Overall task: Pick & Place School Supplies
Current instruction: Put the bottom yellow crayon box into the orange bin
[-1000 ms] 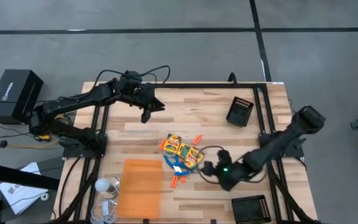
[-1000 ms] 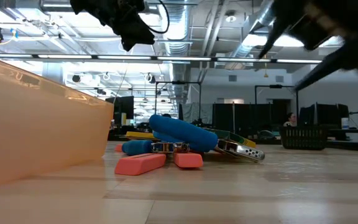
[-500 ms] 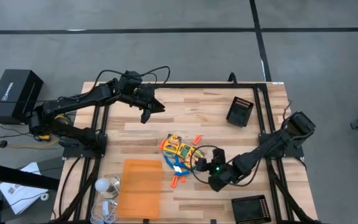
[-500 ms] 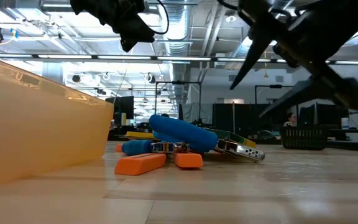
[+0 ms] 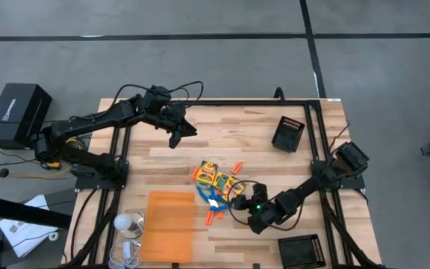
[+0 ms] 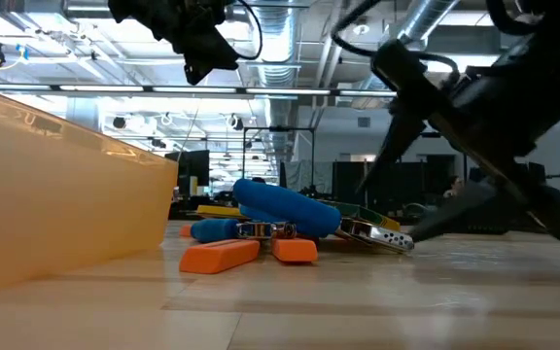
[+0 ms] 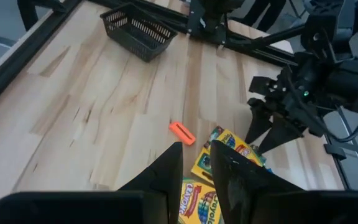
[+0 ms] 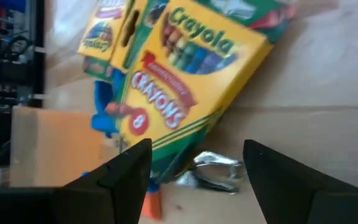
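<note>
**Right arm closing on the supply pile**

Over the last second the right gripper [image 5: 245, 203] has shifted slightly toward 9 o'clock and come down lower, just beside the supplies. Its jaws stand apart, tips low and pointed into the pile; the low view shows the same spread fingers [image 6: 397, 156] angled down near the bench top. Nothing is clamped yet.

The pile has not moved: crayon boxes [image 5: 219, 180] lie at the bench centre, the blue-handled scissors [image 5: 204, 196] against their 7 o'clock side, orange sticks [image 5: 213, 217] scattered round the edges, one stick [image 5: 237, 167] at 1 o'clock of the boxes. In the right wrist view the nearest crayon box [image 8: 185, 81] lies tilted straight ahead between the jaws.

The left gripper [image 5: 178, 136] has stayed hovering at 11 o'clock of the pile, well apart; jaws nearly together, holding nothing.

Judgement: approach nearly complete, grasp of the nearest crayon box probably next. The boxes overlap, so neighbours may be dragged. Placement not begun
</note>
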